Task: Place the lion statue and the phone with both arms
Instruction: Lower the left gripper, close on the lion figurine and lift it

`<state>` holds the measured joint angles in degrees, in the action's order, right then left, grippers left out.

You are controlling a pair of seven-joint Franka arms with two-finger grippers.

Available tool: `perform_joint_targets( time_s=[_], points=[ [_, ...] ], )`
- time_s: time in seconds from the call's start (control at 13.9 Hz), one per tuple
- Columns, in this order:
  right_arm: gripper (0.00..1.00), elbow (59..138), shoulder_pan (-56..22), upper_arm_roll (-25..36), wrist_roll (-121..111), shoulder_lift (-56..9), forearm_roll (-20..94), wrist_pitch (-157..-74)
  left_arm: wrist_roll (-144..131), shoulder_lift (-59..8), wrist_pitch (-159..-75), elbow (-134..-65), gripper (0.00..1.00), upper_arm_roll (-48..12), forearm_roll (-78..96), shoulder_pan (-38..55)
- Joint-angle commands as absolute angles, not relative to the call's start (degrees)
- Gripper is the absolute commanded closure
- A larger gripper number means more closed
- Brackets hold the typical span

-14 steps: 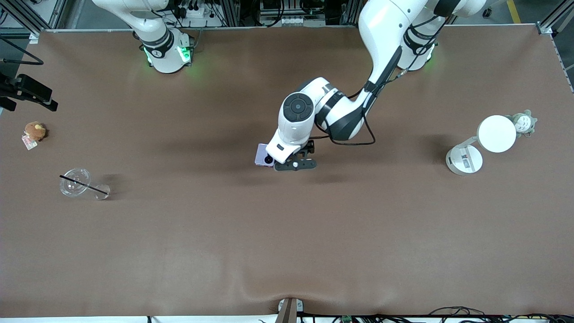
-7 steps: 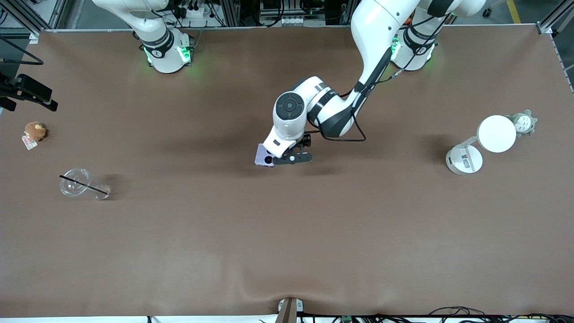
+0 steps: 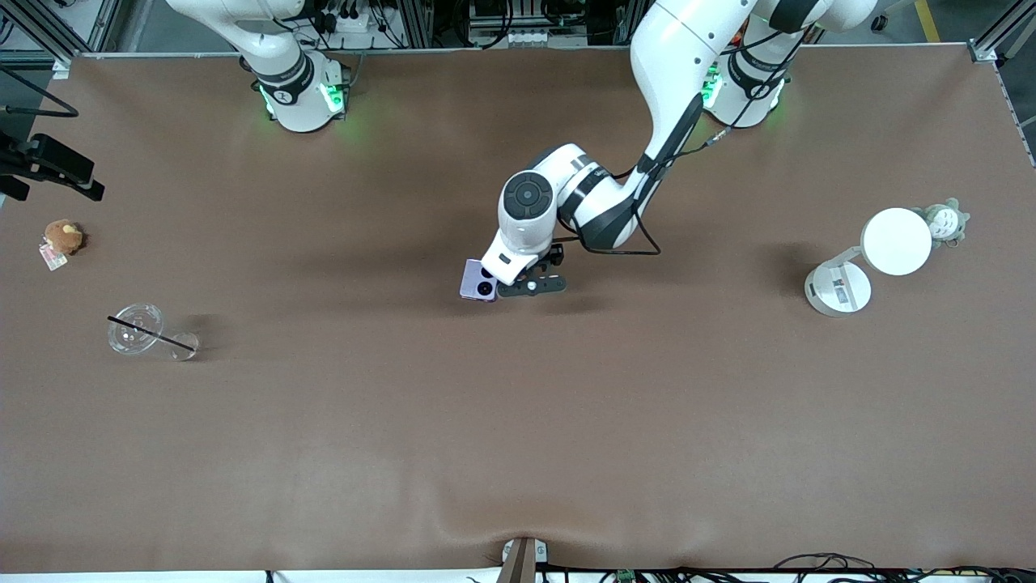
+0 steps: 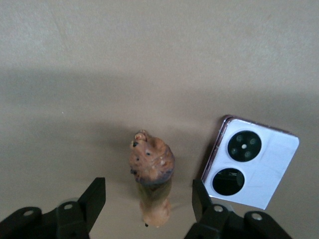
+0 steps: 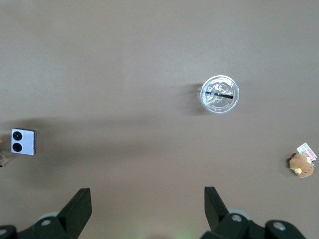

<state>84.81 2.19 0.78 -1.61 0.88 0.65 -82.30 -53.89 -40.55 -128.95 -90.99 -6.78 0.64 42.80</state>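
— Over the middle of the desk point(image 3: 518, 453), what has changed in the last second?

— The left claw point(image 4: 147, 206) has drawn back slightly toward its base, uncovering more of the phone point(image 3: 478, 281). Its fingers stand wide apart, gripping nothing, with the lion statue point(image 4: 151, 177) on the desk between them.

— So the lion looks already set down?

— No, it is about to be picked up. It rests just beside the phone, apart from it.

— Materials?

— The lion is lumpy, matte reddish-brown, like carved wood; the phone is smooth, squarish, lilac, with two glossy black circles. The desk looks like soft brown matting.

— The right claw point(image 5: 147, 209)?

— Waiting high, fingers spread, empty.
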Motion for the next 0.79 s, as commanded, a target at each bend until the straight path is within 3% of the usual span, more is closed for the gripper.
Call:
perform_joint_targets(
  time_s=[0.0, 0.14, 0.22, 0.65, 0.72],
  points=[
    [0.00, 83.8, 3.3, -0.1, -1.1, 0.3, 0.1, -82.2, -55.1, -40.2, -130.3, -92.8, 0.31, -6.2, 0.1, 43.7],
    [0.00, 83.8, 3.0, -0.1, -1.1, 0.2, 0.2, -82.1, -55.1, -41.0, -130.9, -92.8, 0.31, -6.2, 0.0, 44.0],
    [0.00, 83.8, 2.8, -0.1, -1.1, 0.1, 0.1, -82.2, -55.1, -41.3, -131.4, -92.9, 0.36, -6.2, 0.0, 44.3],
    [0.00, 83.8, 3.2, -0.1, -1.1, -0.1, 0.1, -82.1, -54.8, -40.7, -131.5, -92.2, 1.00, -6.2, 0.0, 43.9],
    [0.00, 83.8, 3.3, -0.1, -1.1, -0.1, 0.1, -82.1, -54.3, -40.6, -131.4, -92.2, 1.00, -6.2, 0.0, 43.8]
  ],
)
